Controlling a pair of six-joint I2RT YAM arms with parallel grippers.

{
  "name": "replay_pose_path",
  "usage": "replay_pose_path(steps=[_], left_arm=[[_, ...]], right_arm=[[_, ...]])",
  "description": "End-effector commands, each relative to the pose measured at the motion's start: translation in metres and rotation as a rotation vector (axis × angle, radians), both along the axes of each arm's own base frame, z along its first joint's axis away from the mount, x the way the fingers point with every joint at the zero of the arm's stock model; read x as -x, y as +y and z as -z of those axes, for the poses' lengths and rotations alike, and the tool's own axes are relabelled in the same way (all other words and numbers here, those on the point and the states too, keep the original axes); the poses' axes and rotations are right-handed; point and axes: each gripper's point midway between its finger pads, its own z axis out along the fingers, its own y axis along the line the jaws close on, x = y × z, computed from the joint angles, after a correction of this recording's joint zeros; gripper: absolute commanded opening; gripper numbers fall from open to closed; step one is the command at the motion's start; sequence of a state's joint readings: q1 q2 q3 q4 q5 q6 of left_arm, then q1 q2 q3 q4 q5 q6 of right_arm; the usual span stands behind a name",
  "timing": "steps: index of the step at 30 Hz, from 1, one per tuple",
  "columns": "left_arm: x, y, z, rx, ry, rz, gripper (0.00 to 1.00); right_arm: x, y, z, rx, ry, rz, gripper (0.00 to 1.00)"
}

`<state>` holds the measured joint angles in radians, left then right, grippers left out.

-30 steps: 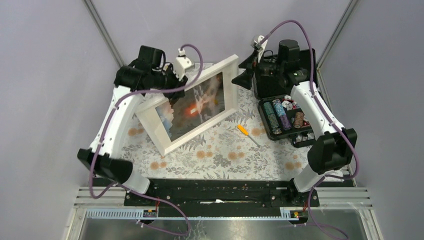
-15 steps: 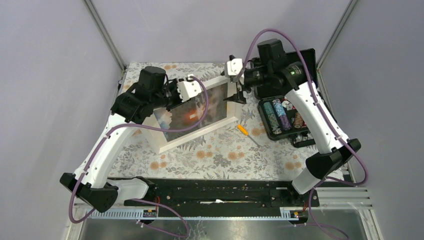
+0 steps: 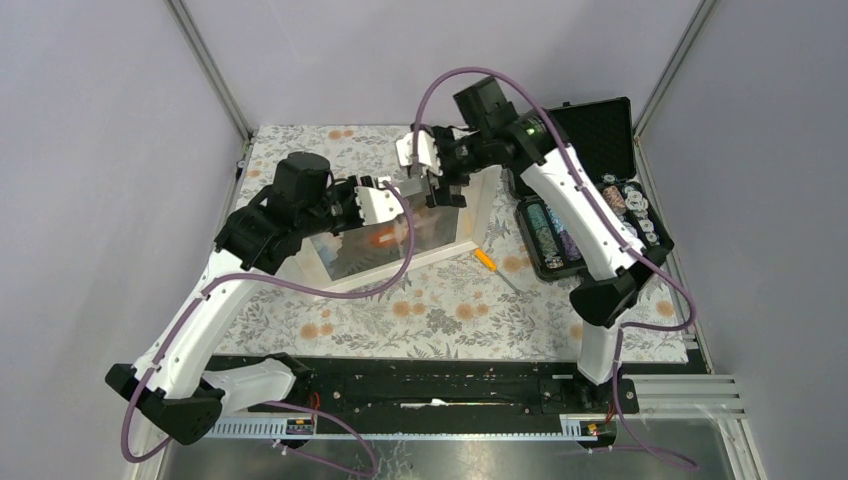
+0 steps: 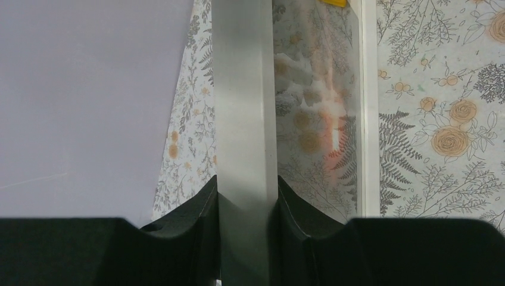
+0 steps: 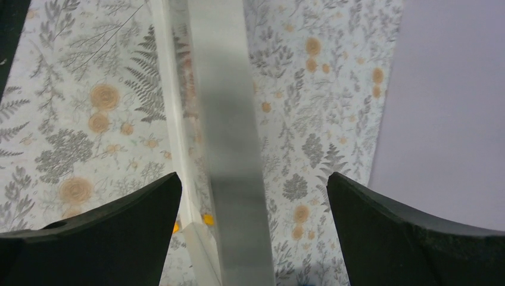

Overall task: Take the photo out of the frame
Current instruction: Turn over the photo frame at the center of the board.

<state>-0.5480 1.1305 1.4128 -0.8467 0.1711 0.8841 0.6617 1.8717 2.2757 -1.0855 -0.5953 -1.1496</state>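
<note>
Moved right hand (image 3: pixel 445 192) from upper right to upper centre, straddling top edge of white rectangular picture frame (image 3: pixel 425 257), now steeper.

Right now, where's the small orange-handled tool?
The small orange-handled tool lies on the floral cloth, right of centre in the top view, between the white picture frame and the black case.

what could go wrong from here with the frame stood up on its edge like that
1. The frame stands on its lower edge on the table, pinched at its narrow top rim by the left gripper alone; a slip could topple it.
2. The right gripper straddles that rim wide open, not touching; closing off-centre might shove the frame.
3. The screwdriver lies near the frame's lower corner, so the frame could land on it.
</note>
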Motion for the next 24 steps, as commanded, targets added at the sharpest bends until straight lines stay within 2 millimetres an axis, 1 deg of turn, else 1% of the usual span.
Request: replay_pose_path(steps=[1,3,6,7,8,10,13,16,18,21,24], left_arm=[[-0.004,0.005,-0.041,0.027,-0.182,-0.001,0.00],[-0.001,0.005,-0.041,0.030,-0.189,0.009,0.00],[0.002,0.005,-0.040,0.033,-0.199,0.018,0.00],[0.002,0.005,-0.039,0.033,-0.198,0.022,0.00],[0.003,0.004,-0.038,0.033,-0.197,0.025,0.00],[0.004,0.004,-0.038,0.036,-0.201,0.029,0.00],[0.006,0.003,-0.039,0.038,-0.205,0.040,0.00],[0.008,0.003,-0.037,0.036,-0.208,0.051,0.00],[0.010,0.004,-0.038,0.033,-0.212,0.056,0.00],[0.011,0.004,-0.038,0.027,-0.224,0.068,0.00],[0.012,0.004,-0.037,0.022,-0.228,0.076,0.00]], right_arm=[[0.027,-0.007,0.025,0.168,0.048,-0.022,0.98],[0.035,-0.007,0.035,0.216,0.064,-0.026,0.93],[0.039,-0.008,0.045,0.267,0.080,-0.020,0.85],[0.039,-0.009,0.049,0.281,0.090,-0.015,0.82],[0.039,-0.009,0.051,0.292,0.095,-0.013,0.76],[0.037,-0.009,0.056,0.311,0.103,0.001,0.69],[0.031,-0.011,0.064,0.339,0.109,0.032,0.65],[0.027,-0.011,0.067,0.350,0.113,0.049,0.62],[0.028,-0.011,0.070,0.357,0.120,0.047,0.61],[0.022,-0.014,0.076,0.378,0.127,0.080,0.61],[0.021,-0.018,0.079,0.389,0.143,0.087,0.61]])
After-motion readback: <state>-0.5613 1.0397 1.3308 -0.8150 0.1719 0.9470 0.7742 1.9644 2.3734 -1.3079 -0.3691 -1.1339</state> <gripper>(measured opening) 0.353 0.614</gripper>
